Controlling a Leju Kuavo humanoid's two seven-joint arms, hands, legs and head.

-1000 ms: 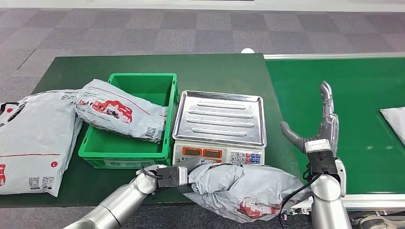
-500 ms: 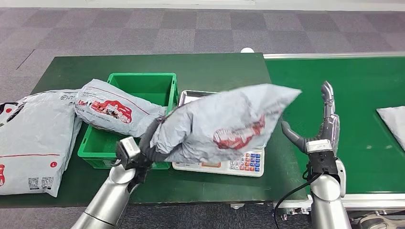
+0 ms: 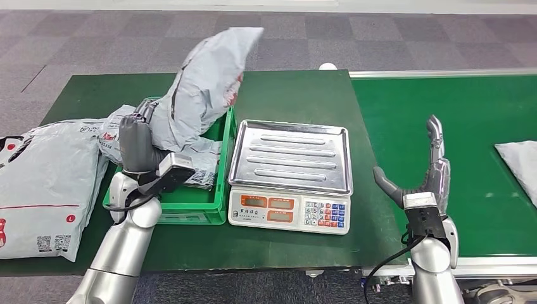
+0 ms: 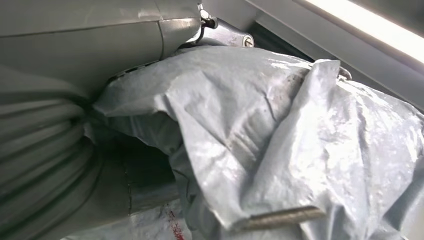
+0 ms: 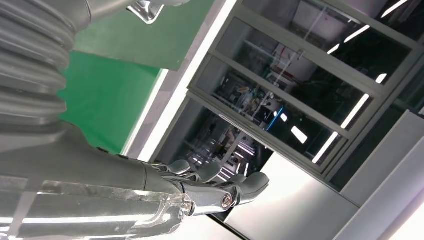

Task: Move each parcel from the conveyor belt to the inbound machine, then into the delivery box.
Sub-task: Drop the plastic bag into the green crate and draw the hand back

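The left hand (image 3: 136, 147) grips the lower end of a grey poly-mailer parcel (image 3: 206, 82) and holds it in the air above the green delivery box (image 3: 218, 161). The parcel's long axis runs steeply upward, tilted away from the robot and toward its right, with the free end pointing up past the far edge of the green bench (image 3: 285, 88). In the left wrist view the crumpled grey film of the parcel (image 4: 280, 140) bunches against the hand (image 4: 55, 145).

The delivery box holds another grey parcel with red print (image 3: 126, 136), which lies across it, one end hanging over the box's left rim. A larger grey parcel (image 3: 44, 190) lies flat on the bench left of the box. Just right of the box stands the electronic scale (image 3: 289, 171), its steel tray bare.

The right hand (image 3: 425, 177) stands upright over the green conveyor belt (image 3: 481, 114), fingers spread, holding nothing. One more parcel (image 3: 520, 161) lies on the belt at the right edge.
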